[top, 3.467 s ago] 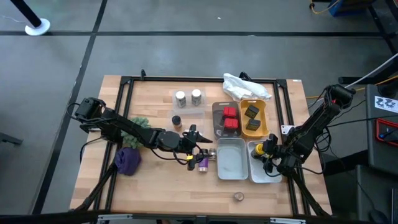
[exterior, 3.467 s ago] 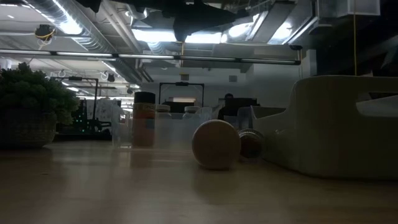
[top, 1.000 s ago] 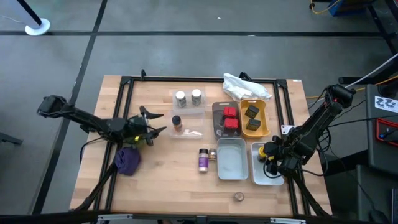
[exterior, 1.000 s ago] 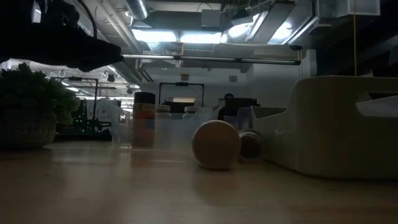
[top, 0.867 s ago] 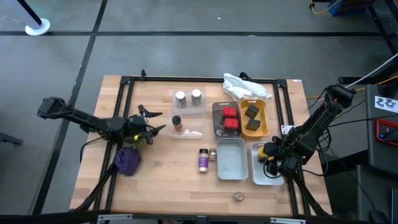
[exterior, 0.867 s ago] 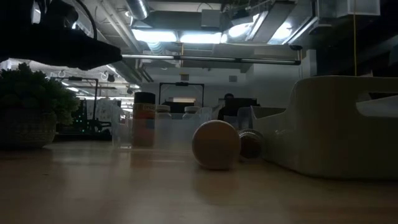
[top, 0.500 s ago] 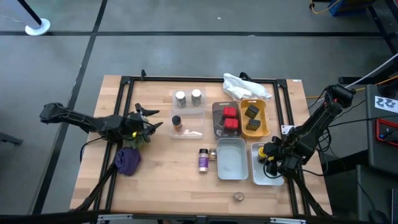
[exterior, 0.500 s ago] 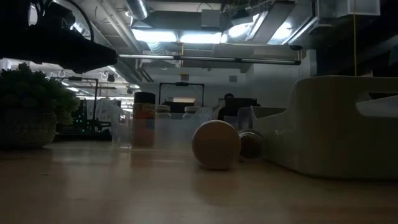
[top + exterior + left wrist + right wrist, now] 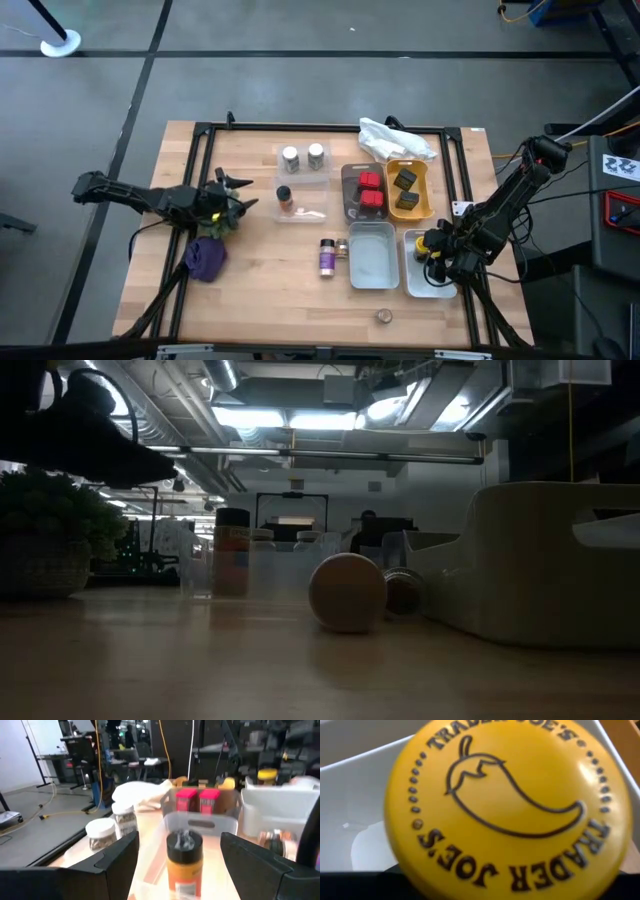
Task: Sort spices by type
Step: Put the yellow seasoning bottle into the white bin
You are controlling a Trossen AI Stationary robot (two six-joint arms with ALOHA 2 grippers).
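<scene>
- Left gripper [image 9: 240, 192]: hovers over the left part of the table [image 9: 260, 300], fingers spread apart and holding nothing, aimed toward the centre.
- Purple cloth lump [image 9: 205, 258]: lies on the wood just in front of the left gripper.
- Clear tray [image 9: 302, 168]: holds two silver-capped jars [image 9: 303, 157] standing upright side by side.
- Second clear tray [image 9: 310, 212]: holds one dark-capped jar [image 9: 284, 198] with an orange label, upright at the tray's left end; the left wrist view shows it straight ahead between the fingers.
- Purple-labelled jar [image 9: 327, 256]: lies on its side on bare wood, with a small round tin [image 9: 341, 247] just beside it.
- Dark bin [image 9: 350, 190]: holds two red square tins [image 9: 371, 190].
- Yellow bin [image 9: 425, 190]: holds two dark rectangular tins [image 9: 405, 190].
- White plastic bag [image 9: 395, 138]: lies behind these two bins.
- White bin [image 9: 372, 258]: nothing visible inside.
- Round wooden-looking tin [image 9: 384, 316]: rests alone near the front edge.
- Second white bin [image 9: 420, 282]: the right gripper [image 9: 428, 250] sits over it, clamped on a yellow round tin [image 9: 505, 805] bearing a chilli emblem.
</scene>
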